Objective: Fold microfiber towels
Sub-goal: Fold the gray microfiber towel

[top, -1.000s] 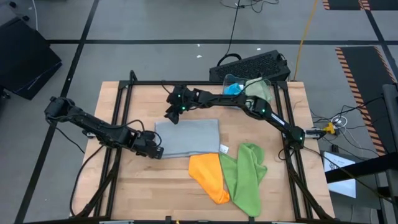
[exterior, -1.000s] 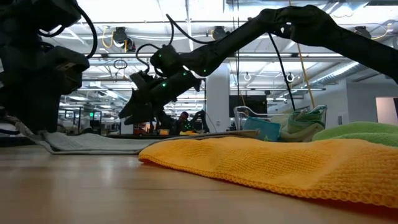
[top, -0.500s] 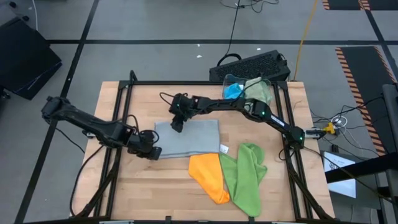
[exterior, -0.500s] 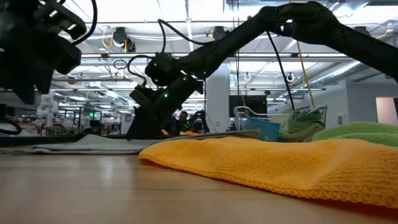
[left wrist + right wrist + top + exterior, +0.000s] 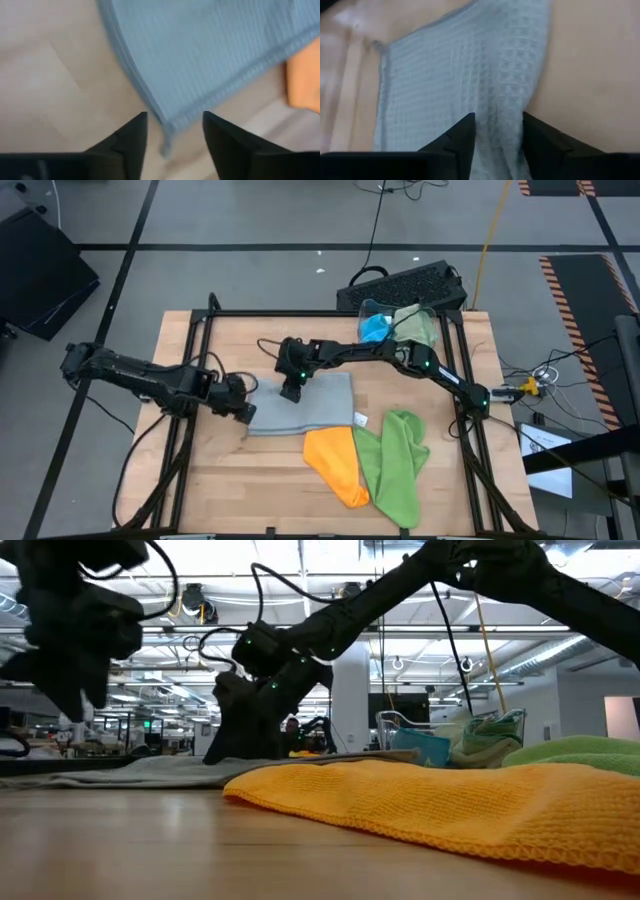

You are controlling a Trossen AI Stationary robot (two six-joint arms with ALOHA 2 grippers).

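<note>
Right end effector (image 5: 291, 391) lowered onto grey towel (image 5: 315, 406); left end effector (image 5: 244, 411) drawn back, fingers spread, off its corner.
Towels on wooden worktop (image 5: 250, 470): one grey, one orange (image 5: 338, 463), one lime (image 5: 400, 460); right fingers open around a grey fold.

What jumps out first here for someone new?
Both grippers meet at the grey towel lying mid-table: the left gripper open at its left corner, the right gripper down on its middle, a ridge of cloth between its fingers. Next, the bright orange towel and lime green towel lie crumpled near the front edge.
</note>
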